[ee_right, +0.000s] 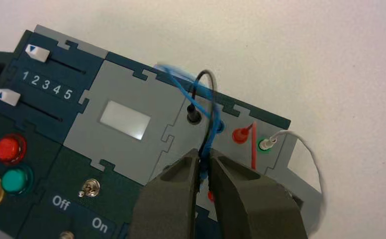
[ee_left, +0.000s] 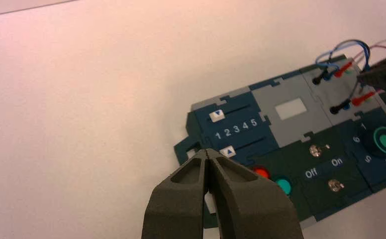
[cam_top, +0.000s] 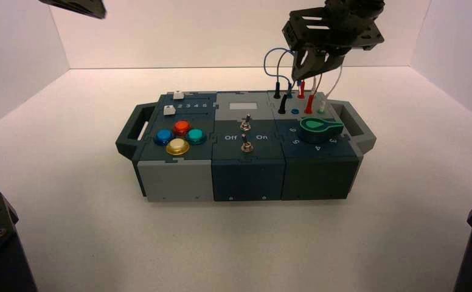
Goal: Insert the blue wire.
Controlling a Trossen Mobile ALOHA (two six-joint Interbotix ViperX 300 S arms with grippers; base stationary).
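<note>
The blue wire [ee_right: 180, 85] loops up from the back row of the box's wire panel [ee_right: 181, 144]. Its blue plug [ee_right: 204, 168] sits between the fingers of my right gripper [ee_right: 204, 162], which is shut on it. In the high view the right gripper [cam_top: 302, 76] hangs just above the wire panel at the box's back right, and the blue wire [cam_top: 275, 53] arcs to its left. A blue socket [cam_top: 294, 111] shows in the front row below the gripper. My left gripper [ee_left: 208, 154] is shut on nothing, moving high off the box's left end.
Black [ee_right: 194, 115], red [ee_right: 241, 134] and white [ee_right: 268, 143] plugs stand in the panel close to the held plug. The box [cam_top: 246, 176] also bears two sliders [ee_left: 217, 115], coloured buttons [cam_top: 181, 128], two toggle switches [cam_top: 244, 125] and a green knob [cam_top: 319, 128].
</note>
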